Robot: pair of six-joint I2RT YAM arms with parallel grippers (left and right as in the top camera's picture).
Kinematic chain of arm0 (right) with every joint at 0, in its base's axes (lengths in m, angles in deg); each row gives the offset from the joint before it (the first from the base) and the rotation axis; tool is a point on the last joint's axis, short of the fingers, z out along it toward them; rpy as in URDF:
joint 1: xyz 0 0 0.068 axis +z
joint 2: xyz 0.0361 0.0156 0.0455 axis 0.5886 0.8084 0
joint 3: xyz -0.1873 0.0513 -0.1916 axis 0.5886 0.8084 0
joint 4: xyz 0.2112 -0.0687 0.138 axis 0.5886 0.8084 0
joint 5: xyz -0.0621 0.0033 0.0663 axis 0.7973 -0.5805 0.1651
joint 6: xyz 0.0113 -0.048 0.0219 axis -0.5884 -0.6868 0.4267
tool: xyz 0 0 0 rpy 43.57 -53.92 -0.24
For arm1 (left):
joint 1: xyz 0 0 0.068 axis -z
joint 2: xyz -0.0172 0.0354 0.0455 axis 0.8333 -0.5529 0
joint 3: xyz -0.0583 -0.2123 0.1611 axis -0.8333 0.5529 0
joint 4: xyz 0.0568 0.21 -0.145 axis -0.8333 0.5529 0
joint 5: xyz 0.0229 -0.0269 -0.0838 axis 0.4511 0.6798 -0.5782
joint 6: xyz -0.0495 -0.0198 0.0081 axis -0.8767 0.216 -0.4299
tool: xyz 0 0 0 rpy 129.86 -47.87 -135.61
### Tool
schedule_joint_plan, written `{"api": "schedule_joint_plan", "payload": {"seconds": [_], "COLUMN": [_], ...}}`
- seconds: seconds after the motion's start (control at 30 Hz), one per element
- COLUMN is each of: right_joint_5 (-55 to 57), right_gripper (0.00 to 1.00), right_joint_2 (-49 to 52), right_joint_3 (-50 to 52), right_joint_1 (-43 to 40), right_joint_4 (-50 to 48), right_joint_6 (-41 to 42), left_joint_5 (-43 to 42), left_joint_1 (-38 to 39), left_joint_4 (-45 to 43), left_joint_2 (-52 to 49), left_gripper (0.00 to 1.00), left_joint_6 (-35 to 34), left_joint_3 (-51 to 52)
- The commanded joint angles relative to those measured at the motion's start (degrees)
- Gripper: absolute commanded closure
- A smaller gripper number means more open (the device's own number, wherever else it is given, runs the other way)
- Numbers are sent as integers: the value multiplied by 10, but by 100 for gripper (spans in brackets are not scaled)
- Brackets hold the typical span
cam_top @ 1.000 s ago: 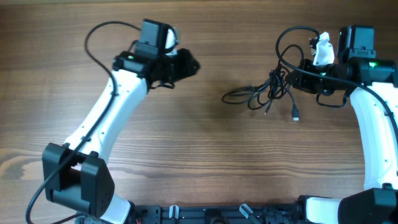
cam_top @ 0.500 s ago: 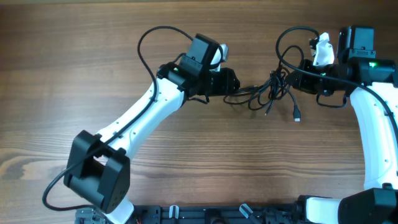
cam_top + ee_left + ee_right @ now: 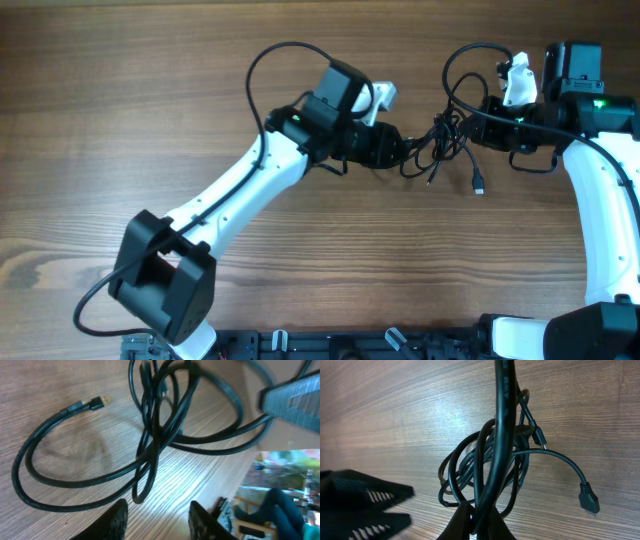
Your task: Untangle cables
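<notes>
- plain wood table point(image 3: 300, 60), cables point(image 3: 440, 145) bunched right of middle
- right gripper point(image 3: 476, 512) pinches one strand, anchoring the tangle, I reckon
- left gripper point(image 3: 159, 510) gapes over the loops, probably to pull one

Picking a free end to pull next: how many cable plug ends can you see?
2. One plug ends the strand trailing out of the cables near the right gripper; a thinner plug end sits beside it, toward the left gripper. Others may be hidden in the knot.

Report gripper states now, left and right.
Left gripper: open, fingers apart beside a loop of the cables, holding nothing.
Right gripper: shut on the cables, pinching a strand.
</notes>
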Motion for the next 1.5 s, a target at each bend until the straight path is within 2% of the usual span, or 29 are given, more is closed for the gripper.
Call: {"api": "schedule_joint_plan", "payload": {"seconds": [0.0, 0.13, 0.43, 0.9, 1.0, 1.07, 1.23, 1.3, 1.47], "right_joint_5": [-1, -1, -1, -1, -1, -1, 0, 5, 38], "right_gripper": [96, 96, 96, 96, 96, 96, 96, 96, 95], "right_joint_2": [-11, -11, -11, -11, -11, -11, -11, -11, -2], "right_joint_3": [-13, -13, -13, -13, -13, -13, -13, -10, -9], "right_joint_1": [1, 1, 1, 1, 1, 1, 1, 1, 2], "right_joint_4": [1, 1, 1, 0, 1, 1, 2, 2, 5], "right_joint_6": [-10, -12, -15, -15, -15, -15, -14, -13, 5], "left_joint_5": [77, 175, 175, 175, 175, 190, 235, 263, 307], "left_joint_1": [31, 54, 59, 59, 59, 59, 38, 17, -40], "left_joint_4": [7, -2, -51, -55, -55, -55, -45, -16, 62], "left_joint_2": [-26, -47, -64, -64, -64, -64, -60, -49, 7], "left_gripper": [62, 64, 68, 69, 79, 96, 96, 96, 96], "left_joint_6": [16, -30, -47, -47, -47, -47, -63, -91, -89], "left_joint_3": [-2, -2, -2, -2, -2, -2, -2, -2, -2]}}
